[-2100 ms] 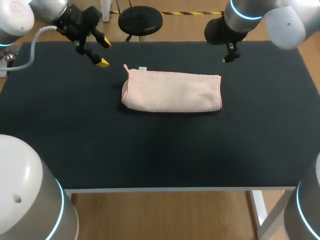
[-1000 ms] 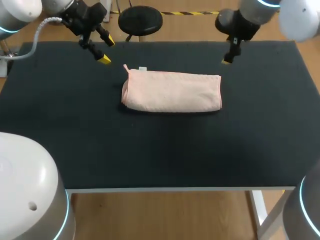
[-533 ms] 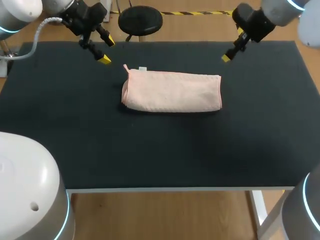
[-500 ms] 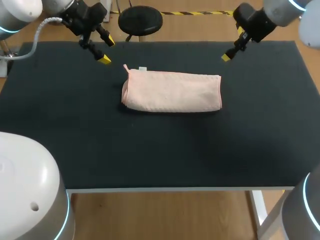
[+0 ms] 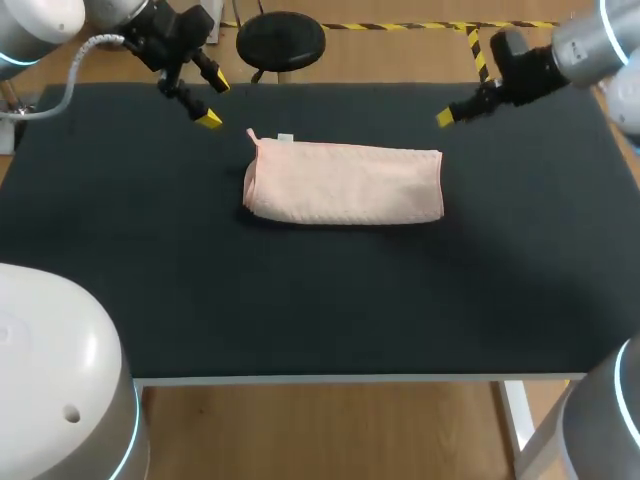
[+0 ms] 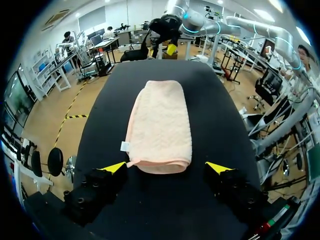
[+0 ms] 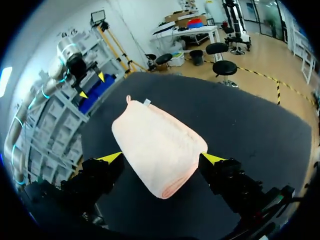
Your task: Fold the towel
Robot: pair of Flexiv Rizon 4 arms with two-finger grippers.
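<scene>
Soft pink textured cloth towel (image 5: 343, 183), matt black table (image 5: 320, 300), glossy arm shells

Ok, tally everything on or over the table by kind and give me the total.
1 towel
2 end effectors: left end effector, right end effector
Total: 3

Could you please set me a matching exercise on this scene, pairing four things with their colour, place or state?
Things:
1. towel
2. left gripper
3. right gripper
4. table

Descriptions:
A. black surface
B. open, by the towel's far right corner
C. pink, folded, lying flat
D. open, by the towel's far left corner

Pairs: 1-C, 2-D, 3-B, 4-A.
</scene>
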